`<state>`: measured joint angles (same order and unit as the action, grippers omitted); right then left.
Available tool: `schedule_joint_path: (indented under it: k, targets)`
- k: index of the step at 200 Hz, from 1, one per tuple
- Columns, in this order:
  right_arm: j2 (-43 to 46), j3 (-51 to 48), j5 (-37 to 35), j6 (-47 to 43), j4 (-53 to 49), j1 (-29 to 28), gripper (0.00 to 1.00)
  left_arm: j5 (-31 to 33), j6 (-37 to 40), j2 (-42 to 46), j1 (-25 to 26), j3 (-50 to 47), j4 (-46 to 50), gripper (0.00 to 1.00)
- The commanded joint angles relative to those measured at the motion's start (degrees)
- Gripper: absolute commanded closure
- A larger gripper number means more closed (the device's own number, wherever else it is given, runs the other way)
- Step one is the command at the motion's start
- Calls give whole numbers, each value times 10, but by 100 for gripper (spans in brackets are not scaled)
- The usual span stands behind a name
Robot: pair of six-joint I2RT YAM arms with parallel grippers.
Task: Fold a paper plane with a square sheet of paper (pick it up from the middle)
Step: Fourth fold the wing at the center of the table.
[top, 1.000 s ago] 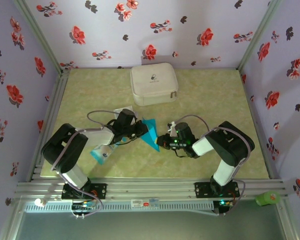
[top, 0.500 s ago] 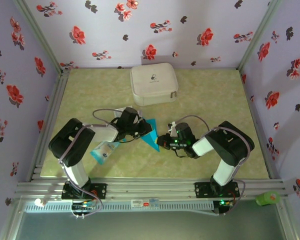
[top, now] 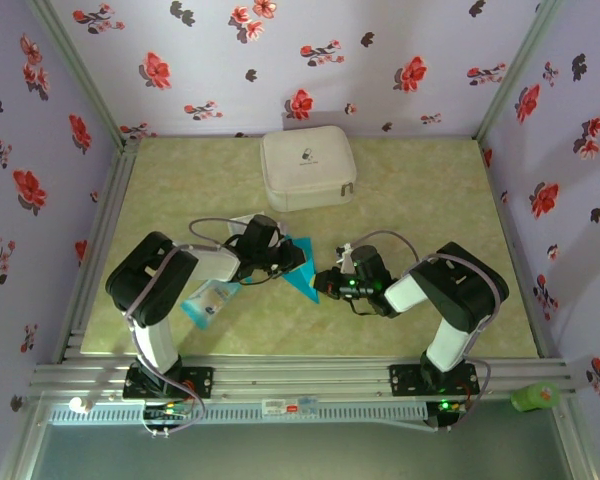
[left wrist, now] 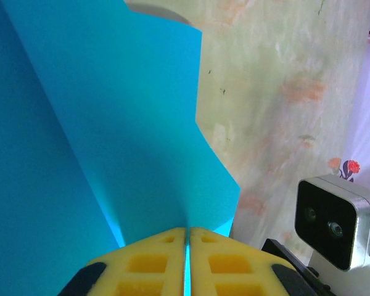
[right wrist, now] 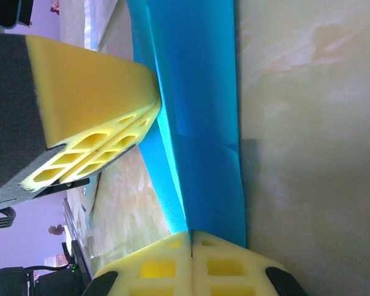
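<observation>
Top external view shows the partly folded blue paper (top: 302, 272) near the middle of the tabletop (top: 430, 200), between both arms. The left gripper (left wrist: 186, 231) presses along the fold, fingertips nearly shut. The right gripper (right wrist: 190, 234) pinches one end.

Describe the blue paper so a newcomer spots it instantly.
On the green table, in front of the white case, the left gripper and right gripper meet. The left presses on and the right pinches the blue paper: a pointed, folded, bright blue piece, unlike the pale blue-and-white packet beside the left arm.
</observation>
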<state>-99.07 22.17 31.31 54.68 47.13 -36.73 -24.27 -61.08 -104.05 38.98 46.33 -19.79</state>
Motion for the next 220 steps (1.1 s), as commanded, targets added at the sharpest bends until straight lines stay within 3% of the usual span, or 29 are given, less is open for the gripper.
schedule_joint_path:
  k: [1, 220]
  targets:
    - [-13, -10, -24, -1, -23, 3, 100, -7, 12, -13, -6, 13, -10, 89]
    - [-14, -1, -19, -6, -47, 4, 100, -2, 12, -48, -14, 40, 14, 88]
